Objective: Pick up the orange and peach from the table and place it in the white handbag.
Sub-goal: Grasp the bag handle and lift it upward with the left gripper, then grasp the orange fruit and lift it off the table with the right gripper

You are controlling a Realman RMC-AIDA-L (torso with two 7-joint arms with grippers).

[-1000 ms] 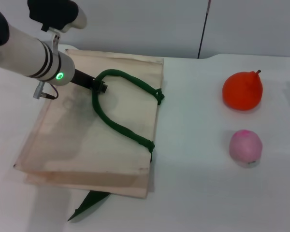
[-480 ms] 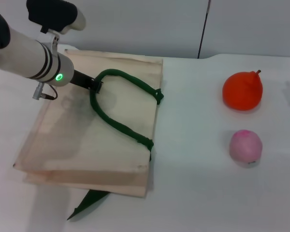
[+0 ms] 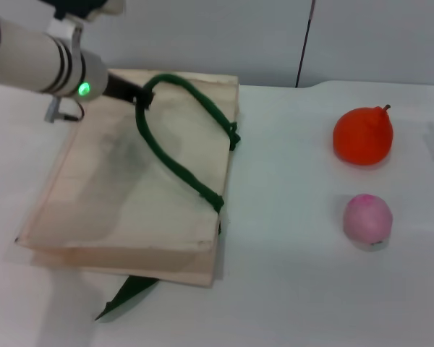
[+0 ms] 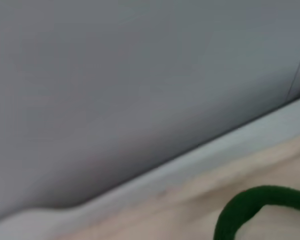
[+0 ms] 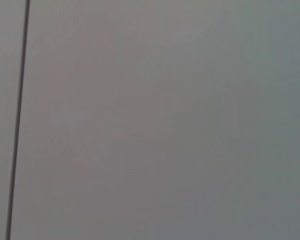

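Note:
The white handbag (image 3: 116, 195) lies flat on the left of the table, its mouth side facing right. My left gripper (image 3: 143, 95) is shut on its upper green handle (image 3: 181, 166) near the bag's far edge and holds the loop raised off the fabric. The handle (image 4: 245, 210) and cream fabric (image 4: 190, 210) also show in the left wrist view. The orange (image 3: 362, 136) sits at the far right, and the peach (image 3: 367, 219) sits just in front of it. Both rest on the table, well apart from the bag. My right gripper is out of view.
The bag's second green handle (image 3: 123, 296) pokes out from under its near edge. The white table (image 3: 296, 289) runs between the bag and the fruits. A grey wall with a dark vertical seam (image 3: 305, 43) stands behind. The right wrist view shows only wall.
My left arm has risen and pulled back, drawing the green handle up and towards the far edge. The bag's top layer has shifted slightly with it. The fruits have not moved.

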